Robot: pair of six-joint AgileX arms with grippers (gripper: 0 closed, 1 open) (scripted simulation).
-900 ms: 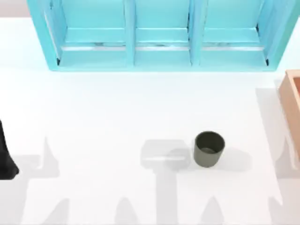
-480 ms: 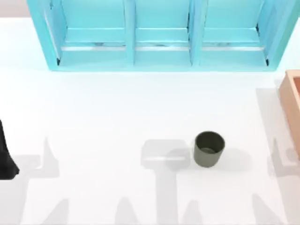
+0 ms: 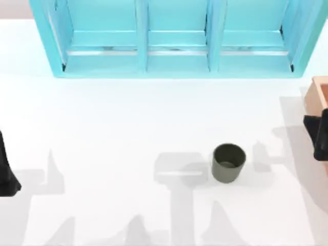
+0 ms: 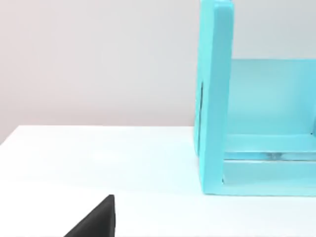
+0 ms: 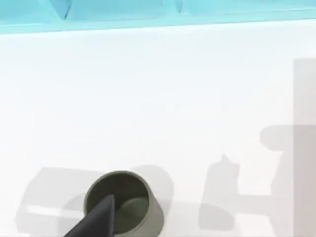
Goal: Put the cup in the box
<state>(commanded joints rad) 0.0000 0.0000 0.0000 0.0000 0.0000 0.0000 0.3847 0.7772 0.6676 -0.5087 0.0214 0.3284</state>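
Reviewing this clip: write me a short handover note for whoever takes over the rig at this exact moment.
Right gripper: at the top view's right edge, in front of the box, apart from the cup.
Left gripper: parked at the table's left edge.
Cup: upright on the white table, right of centre, in front of the cyan shelf unit.
Box: at the table's right edge, mostly cut off.
Done: nothing gripped.
Left: grasp the cup, carry it right, set it in the box.

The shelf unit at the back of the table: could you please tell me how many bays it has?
3. The shelf unit has a left bay, a middle bay and a right bay, side by side; its top is cut off, so more could be hidden.
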